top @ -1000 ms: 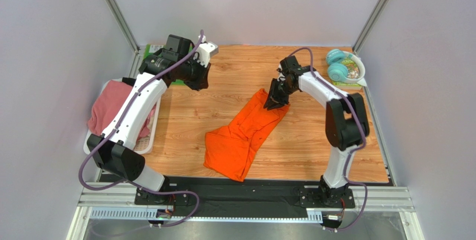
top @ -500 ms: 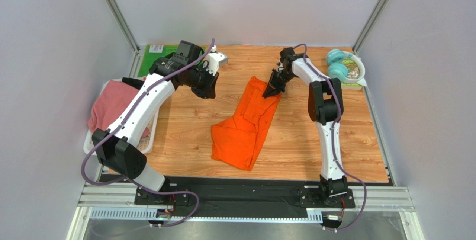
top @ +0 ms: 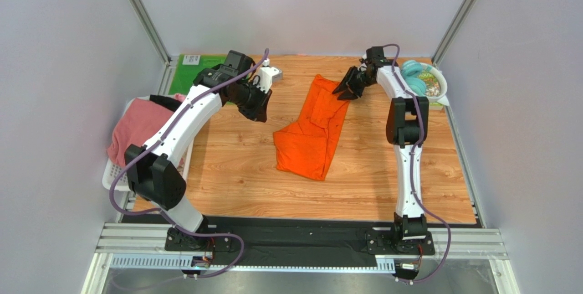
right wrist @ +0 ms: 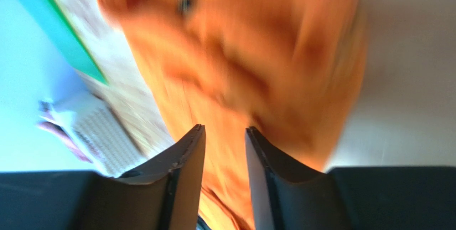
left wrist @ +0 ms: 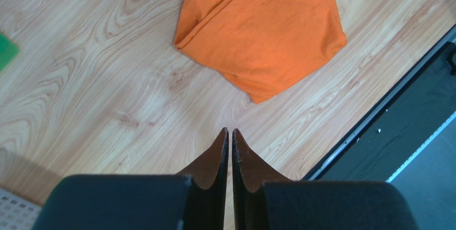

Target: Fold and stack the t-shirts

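Item: orange t-shirt [top: 311,133], loosely folded into a long strip, lying flat on the wooden desk [top: 232,171] at centre, running from 12 o'clock toward 6, the near end broader. Right gripper [top: 342,91] at the strip's far corner, about 1 o'clock, jaws parted with orange cloth showing through the gap (wrist view blurred; no pinch visible). Left gripper [top: 258,111] clenched, holding nothing, above bare wood beside the shirt at 10 o'clock. Pink t-shirt [top: 133,126] heaped in a white basket [top: 183,164] at 9 o'clock. Green mat [top: 191,68] at 11 o'clock.

Lab test cell, grey panel walls [top: 68,68], aluminium rails [top: 140,10], wooden tabletop [top: 356,184]
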`<state>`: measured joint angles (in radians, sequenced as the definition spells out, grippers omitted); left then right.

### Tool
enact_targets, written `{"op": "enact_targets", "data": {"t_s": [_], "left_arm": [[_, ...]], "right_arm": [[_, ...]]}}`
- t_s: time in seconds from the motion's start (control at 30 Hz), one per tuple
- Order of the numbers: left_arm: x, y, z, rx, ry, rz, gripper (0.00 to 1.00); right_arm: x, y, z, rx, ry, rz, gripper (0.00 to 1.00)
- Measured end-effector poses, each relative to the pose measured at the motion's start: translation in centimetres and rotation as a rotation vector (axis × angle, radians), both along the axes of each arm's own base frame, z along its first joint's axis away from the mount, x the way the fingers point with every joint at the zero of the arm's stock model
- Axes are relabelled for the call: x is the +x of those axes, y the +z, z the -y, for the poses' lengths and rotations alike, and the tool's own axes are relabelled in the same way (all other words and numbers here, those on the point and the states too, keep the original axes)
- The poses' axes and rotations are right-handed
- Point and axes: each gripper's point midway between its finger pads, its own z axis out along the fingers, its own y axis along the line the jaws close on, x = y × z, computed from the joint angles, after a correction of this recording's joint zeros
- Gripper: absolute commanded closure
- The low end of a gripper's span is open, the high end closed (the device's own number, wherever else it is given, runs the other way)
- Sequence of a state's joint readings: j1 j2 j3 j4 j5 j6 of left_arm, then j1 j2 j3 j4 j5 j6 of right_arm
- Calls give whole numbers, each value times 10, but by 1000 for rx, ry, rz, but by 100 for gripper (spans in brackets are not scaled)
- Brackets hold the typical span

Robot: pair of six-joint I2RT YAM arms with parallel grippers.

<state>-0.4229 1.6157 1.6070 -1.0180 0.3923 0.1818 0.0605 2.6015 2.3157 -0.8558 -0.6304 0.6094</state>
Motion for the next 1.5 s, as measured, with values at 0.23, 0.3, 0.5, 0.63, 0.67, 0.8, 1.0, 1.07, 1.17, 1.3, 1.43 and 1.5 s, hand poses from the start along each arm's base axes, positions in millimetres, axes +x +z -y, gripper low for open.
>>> {"op": "enact_targets", "data": {"t_s": [0.23,0.3,0.5,0.63,0.67,0.8,1.0,1.07,1.17,1.3,1.43,1.5], "left_arm": [[-2,-52,3,30,34,-138,89],[-5,-71,2,48,45,-187,89],[-7,-109,3,83,59,-294,90],[-8,-117,3,92,64,-319,90],[-7,-116,4,88,64,-317,90],[-7,-112,5,79,62,-304,90],[0,-107,6,71,66,-263,90],[3,-110,6,75,69,-257,90],[6,-123,7,87,71,-273,90],[6,-151,5,119,78,-341,90],[4,-164,2,135,85,-376,90],[6,-161,2,130,87,-370,90]], "right_arm": [[-117,96,-48,-163,185,134,52],[-161,130,-75,-154,263,215,52],[-226,110,-97,-149,373,177,51],[-233,33,-76,-234,360,-25,50],[-236,20,-72,-252,360,-61,50],[-241,2,-64,-291,367,-111,52],[-238,0,-64,-298,377,-101,53],[-238,-1,-64,-303,380,-100,54],[-233,-1,-64,-303,383,-92,57],[-223,-3,-64,-302,381,-82,61],[-216,-4,-61,-293,375,-77,69],[-214,-4,-61,-288,374,-76,76]]}}
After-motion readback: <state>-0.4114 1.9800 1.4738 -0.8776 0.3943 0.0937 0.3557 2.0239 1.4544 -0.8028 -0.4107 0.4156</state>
